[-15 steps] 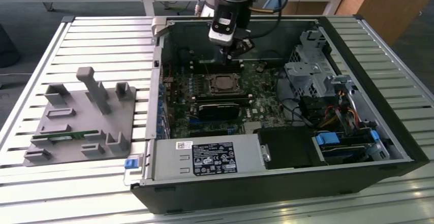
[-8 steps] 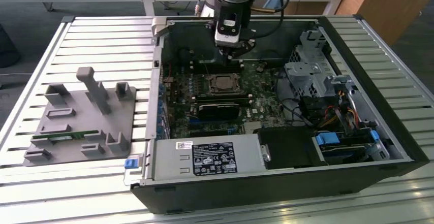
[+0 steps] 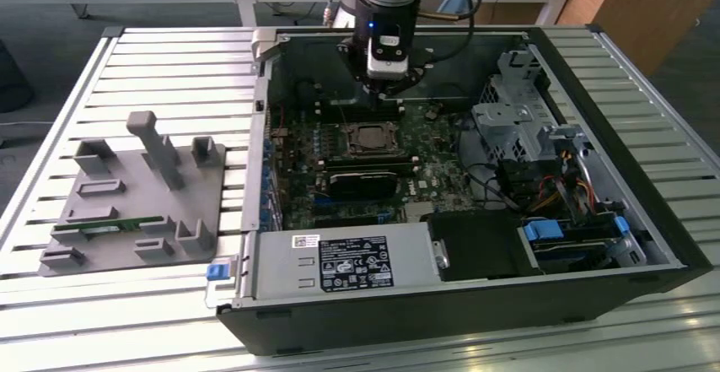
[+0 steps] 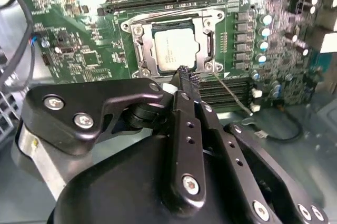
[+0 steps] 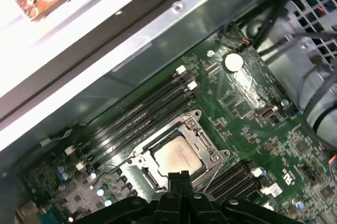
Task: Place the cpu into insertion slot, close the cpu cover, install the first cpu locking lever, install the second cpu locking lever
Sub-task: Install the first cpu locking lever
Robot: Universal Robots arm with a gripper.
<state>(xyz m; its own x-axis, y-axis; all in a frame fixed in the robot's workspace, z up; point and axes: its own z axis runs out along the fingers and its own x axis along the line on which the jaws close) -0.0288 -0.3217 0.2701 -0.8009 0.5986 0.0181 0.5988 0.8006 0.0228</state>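
The cpu (image 4: 176, 50) (image 5: 179, 156) lies flat in the insertion slot (image 3: 366, 138), its silver-grey top showing. Around it the cpu cover (image 4: 174, 22) (image 5: 196, 124) is down, its silver frame flat on the socket. A thin metal lever rod (image 4: 234, 96) slants away from one socket corner, over the dark memory slots. My gripper (image 4: 182, 71) (image 5: 179, 177) (image 3: 385, 89) hovers just beside the socket's edge, fingers pressed together with nothing between them. In the exterior view it hangs over the board a little beyond the socket.
The open computer case (image 3: 259, 47) lies on a slatted table. It holds a black card (image 3: 366, 182) in front of the socket, a power supply (image 3: 337, 262) and a drive cage (image 3: 529, 127) with cables. A grey fixture tray (image 3: 135, 195) sits at the exterior view's left.
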